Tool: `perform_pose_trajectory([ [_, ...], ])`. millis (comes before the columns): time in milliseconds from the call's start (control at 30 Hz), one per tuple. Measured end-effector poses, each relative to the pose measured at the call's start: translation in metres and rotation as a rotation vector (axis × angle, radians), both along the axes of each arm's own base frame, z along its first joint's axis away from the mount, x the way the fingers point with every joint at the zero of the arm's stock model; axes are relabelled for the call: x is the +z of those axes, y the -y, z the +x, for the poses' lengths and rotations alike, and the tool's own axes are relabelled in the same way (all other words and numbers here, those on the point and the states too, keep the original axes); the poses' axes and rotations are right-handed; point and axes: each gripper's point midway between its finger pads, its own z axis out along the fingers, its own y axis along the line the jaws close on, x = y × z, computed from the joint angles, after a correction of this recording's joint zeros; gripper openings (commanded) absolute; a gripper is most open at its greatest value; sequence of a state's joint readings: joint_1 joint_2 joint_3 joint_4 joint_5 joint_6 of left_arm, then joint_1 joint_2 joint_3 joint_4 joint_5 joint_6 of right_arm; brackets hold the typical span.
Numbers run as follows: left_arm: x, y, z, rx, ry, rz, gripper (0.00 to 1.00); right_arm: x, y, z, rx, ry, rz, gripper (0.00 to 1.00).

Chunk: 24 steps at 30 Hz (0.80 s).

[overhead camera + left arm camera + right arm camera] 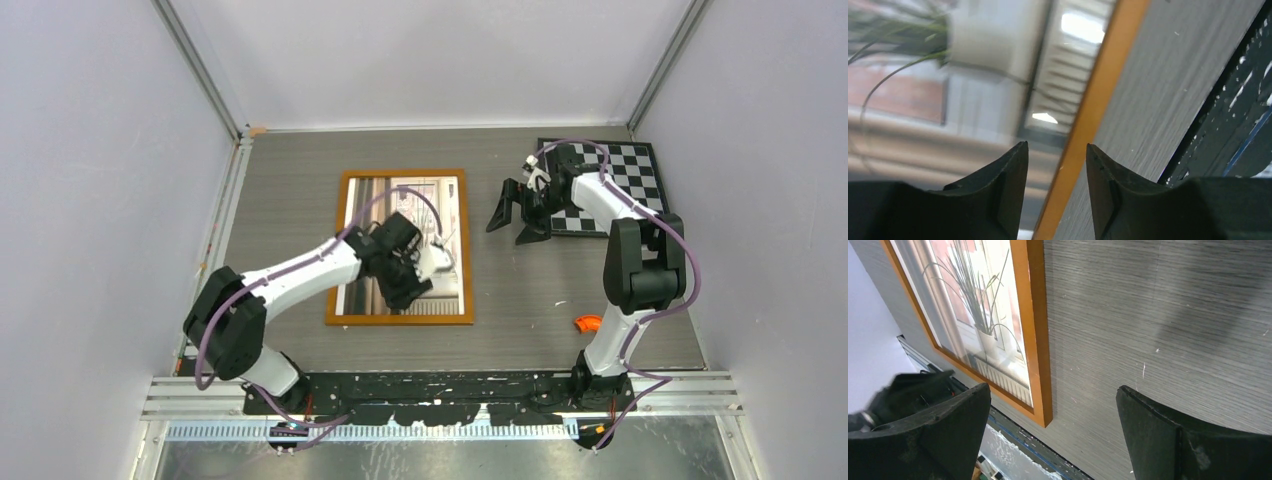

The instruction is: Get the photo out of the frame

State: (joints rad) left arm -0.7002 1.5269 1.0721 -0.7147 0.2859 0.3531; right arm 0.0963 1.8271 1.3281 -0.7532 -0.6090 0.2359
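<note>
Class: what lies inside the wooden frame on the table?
The photo of a potted plant at a window fills the frame. The left claw covers part; whatever lies beneath is hidden.

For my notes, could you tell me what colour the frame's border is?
Orange-brown frame, clearest in the right wrist view.

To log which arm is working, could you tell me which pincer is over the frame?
The left pincer, its fingers above the photo, inside the frame's orange border; the right pincer hangs wide open over the table.
</note>
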Motion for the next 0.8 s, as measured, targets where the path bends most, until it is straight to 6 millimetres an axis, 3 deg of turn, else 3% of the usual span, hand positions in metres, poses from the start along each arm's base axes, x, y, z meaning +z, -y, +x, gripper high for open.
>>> perform_pose_trajectory([
  [67,-0.01,0.011,-0.023,-0.132,0.032,0.031,0.49,0.0,0.0,0.0,0.0,0.002,0.0,1.0],
  [167,-0.028,0.018,-0.039,-0.239,0.064,0.097,0.5,0.0,0.0,0.0,0.0,0.002,0.0,1.0],
  [333,-0.055,0.03,-0.042,-0.33,0.117,0.186,0.49,-0.006,0.0,-0.003,-0.004,-0.009,0.001,1.0],
  [433,-0.056,0.032,-0.04,-0.35,0.145,0.199,0.46,-0.014,0.0,-0.01,-0.008,-0.034,0.002,1.0],
  [567,-0.059,0.036,-0.039,-0.388,0.173,0.21,0.28,-0.02,0.0,-0.015,-0.022,-0.056,0.006,1.0],
  [600,-0.06,0.036,-0.041,-0.401,0.176,0.216,0.1,-0.02,0.0,-0.015,-0.025,-0.057,0.008,1.0],
  [633,-0.061,0.037,-0.043,-0.411,0.175,0.221,0.02,-0.021,-0.001,-0.015,-0.031,-0.06,0.012,1.0],
  [800,-0.058,0.043,-0.038,-0.381,0.146,0.251,0.0,-0.022,-0.005,-0.013,-0.055,-0.066,0.041,1.0],
])
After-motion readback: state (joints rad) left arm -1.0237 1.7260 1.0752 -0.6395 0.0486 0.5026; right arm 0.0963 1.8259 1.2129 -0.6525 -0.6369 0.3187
